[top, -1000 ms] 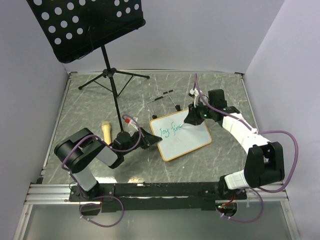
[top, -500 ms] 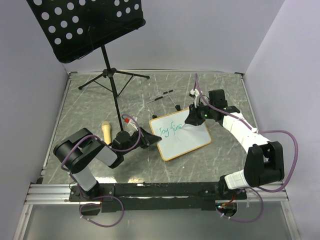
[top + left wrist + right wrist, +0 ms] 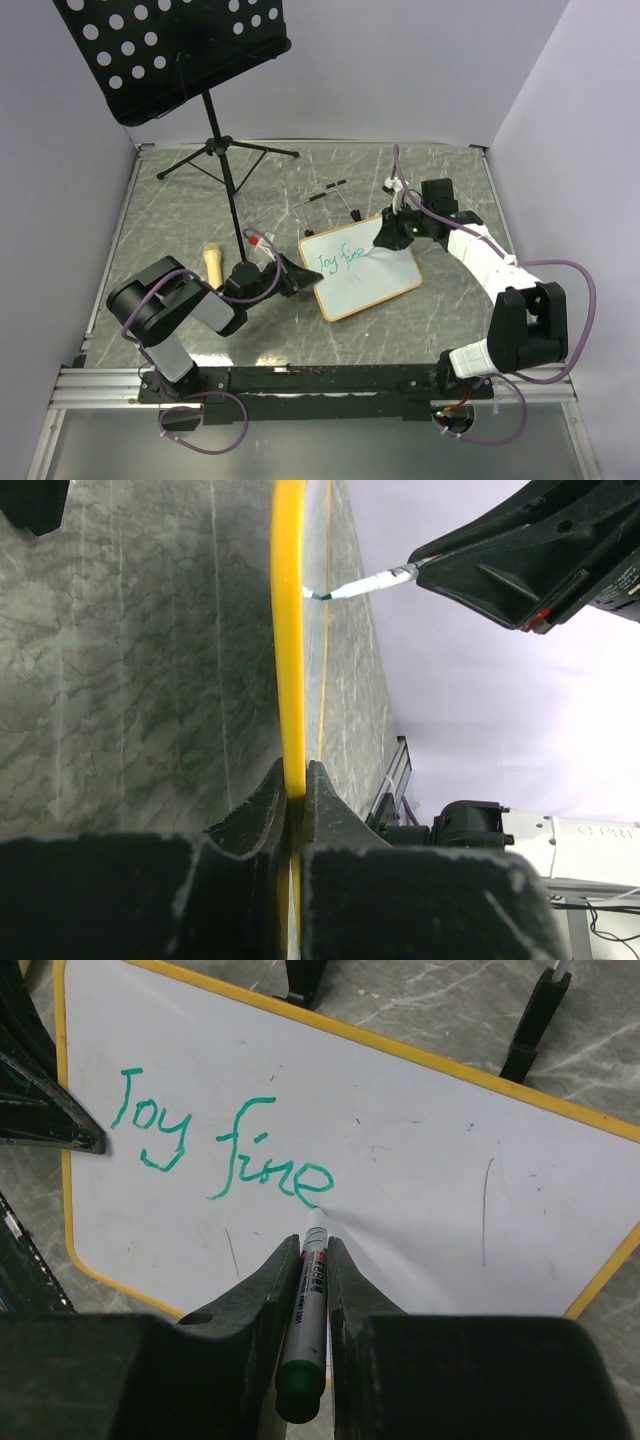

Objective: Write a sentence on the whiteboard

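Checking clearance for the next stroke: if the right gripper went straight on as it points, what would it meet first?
The whiteboard: the marker in the right gripper has its tip right at the white surface, just past the green writing. Actual contact is unclear.

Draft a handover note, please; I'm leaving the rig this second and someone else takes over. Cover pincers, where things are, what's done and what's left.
Left pincer: shut on the whiteboard frame edge.
Right pincer: shut on a green marker, tip on the board.
Whiteboard: in the middle of the table.
Done: two green words, roughly "Joy fine"; the tip sits at the last letter's end.
Left: the rest of the sentence; the board's right half is bare.
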Action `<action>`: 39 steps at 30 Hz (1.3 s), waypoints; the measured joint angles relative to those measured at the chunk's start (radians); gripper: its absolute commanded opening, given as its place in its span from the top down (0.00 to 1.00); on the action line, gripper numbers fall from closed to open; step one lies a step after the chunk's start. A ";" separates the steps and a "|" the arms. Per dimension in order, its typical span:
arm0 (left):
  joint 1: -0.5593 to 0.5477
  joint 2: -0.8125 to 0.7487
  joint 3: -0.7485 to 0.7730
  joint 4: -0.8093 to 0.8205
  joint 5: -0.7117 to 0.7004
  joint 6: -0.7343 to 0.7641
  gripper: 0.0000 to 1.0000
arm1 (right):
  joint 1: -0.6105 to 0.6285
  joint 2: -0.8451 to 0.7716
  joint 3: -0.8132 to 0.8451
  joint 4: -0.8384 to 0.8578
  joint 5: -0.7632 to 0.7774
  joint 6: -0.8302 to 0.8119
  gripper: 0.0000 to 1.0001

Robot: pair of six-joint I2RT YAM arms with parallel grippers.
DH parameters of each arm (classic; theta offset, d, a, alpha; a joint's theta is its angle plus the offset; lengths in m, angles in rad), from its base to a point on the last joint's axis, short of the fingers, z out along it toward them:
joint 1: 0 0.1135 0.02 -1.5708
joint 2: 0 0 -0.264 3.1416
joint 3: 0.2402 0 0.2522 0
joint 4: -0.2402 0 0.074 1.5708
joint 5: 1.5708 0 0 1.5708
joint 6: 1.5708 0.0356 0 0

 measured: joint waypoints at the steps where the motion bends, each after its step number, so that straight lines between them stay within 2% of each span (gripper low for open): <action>1: 0.000 0.000 0.000 0.000 0.001 0.000 0.99 | -0.002 0.000 0.005 -0.005 0.001 0.000 1.00; 21: 0.000 -0.020 0.000 0.009 0.037 0.037 0.99 | -0.091 -0.166 -0.031 0.097 -0.016 0.011 1.00; 39: 0.000 -0.021 0.000 0.009 0.075 0.049 0.99 | -0.116 -0.159 -0.034 0.114 -0.100 0.024 1.00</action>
